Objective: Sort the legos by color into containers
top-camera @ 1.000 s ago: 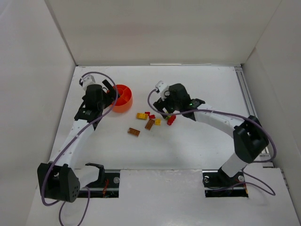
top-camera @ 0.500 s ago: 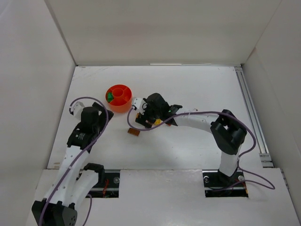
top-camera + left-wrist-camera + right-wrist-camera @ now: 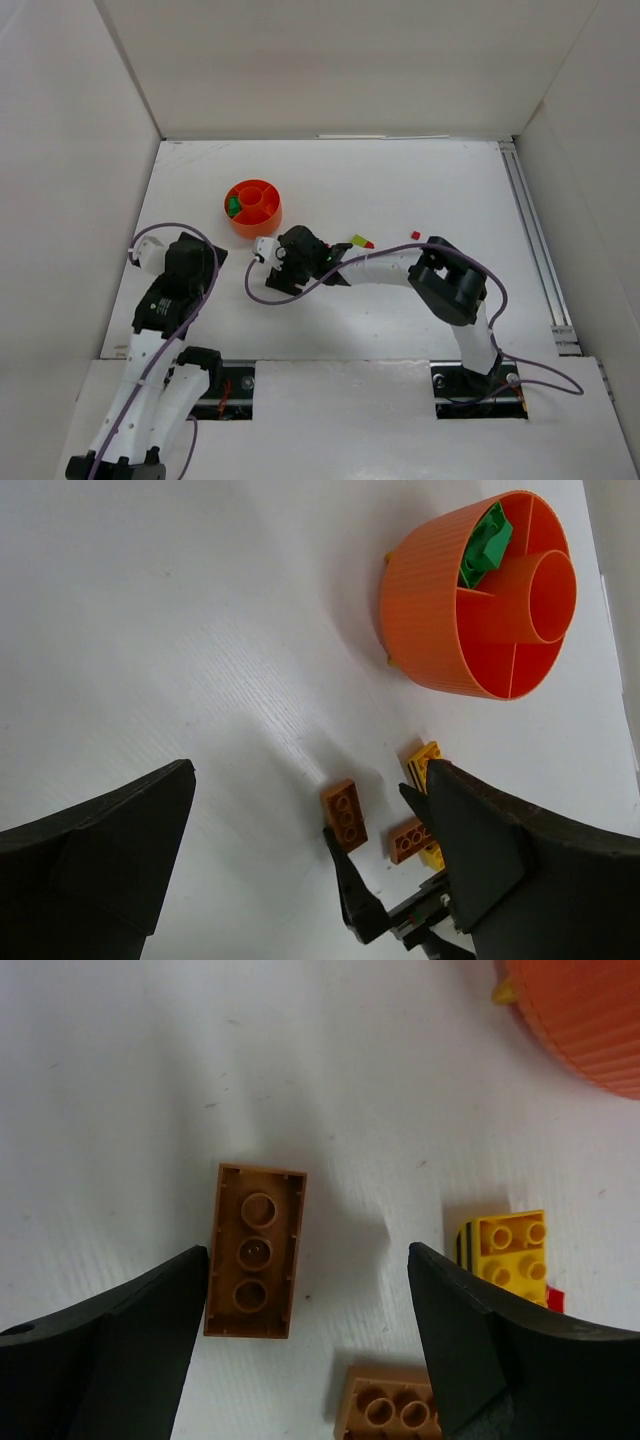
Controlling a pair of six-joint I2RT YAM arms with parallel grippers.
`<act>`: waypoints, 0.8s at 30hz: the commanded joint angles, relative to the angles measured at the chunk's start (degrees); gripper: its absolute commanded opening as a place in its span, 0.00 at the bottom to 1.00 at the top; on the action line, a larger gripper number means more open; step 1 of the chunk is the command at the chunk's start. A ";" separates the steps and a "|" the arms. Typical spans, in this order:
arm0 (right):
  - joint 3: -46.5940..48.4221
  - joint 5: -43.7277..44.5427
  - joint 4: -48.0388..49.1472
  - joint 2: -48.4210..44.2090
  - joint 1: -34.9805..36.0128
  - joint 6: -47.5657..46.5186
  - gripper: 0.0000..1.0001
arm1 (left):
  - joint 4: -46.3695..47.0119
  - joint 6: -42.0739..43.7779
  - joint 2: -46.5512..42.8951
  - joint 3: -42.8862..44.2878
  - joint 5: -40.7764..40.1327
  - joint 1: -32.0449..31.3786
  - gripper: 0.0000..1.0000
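The orange divided bowl [image 3: 252, 207] stands at the back left and holds a green lego [image 3: 487, 545] in one compartment. My right gripper [image 3: 308, 1270] is open and low over the table, with an upside-down brown brick [image 3: 253, 1251] between its jaws, close to the left finger. A yellow brick [image 3: 505, 1250] and a second brown brick [image 3: 390, 1410] lie beside it. In the top view the right gripper [image 3: 278, 270] hides these bricks. My left gripper [image 3: 200, 255] is open and empty, left of the pile; its wrist view shows the same brown brick [image 3: 344, 813].
A lime lego [image 3: 358, 241] with a small red one beside it, and another red lego [image 3: 415, 235], lie right of the right arm's wrist. White walls enclose the table on the left, back and right. A rail [image 3: 530, 240] runs along the right side.
My left arm has drawn back from the bowl toward the near left. My right gripper has swept left across the pile and now sits over the brown brick. The lime and red legos now lie uncovered.
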 commanded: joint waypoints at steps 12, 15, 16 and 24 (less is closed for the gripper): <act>3.06 1.65 6.47 1.64 2.32 3.49 0.34 | -3.73 0.10 -5.67 3.69 -2.77 -0.07 1.00; 3.06 -2.13 6.99 -1.86 2.32 2.28 0.25 | -3.73 0.10 -5.15 4.21 -3.39 -0.07 1.00; 2.54 -3.53 7.00 -3.01 2.32 1.66 0.24 | -3.73 0.62 -5.14 4.22 -3.91 -0.07 1.00; 5.34 5.49 13.06 -7.50 2.32 -0.46 0.22 | 1.26 2.56 -1.36 5.27 -4.62 -0.07 1.00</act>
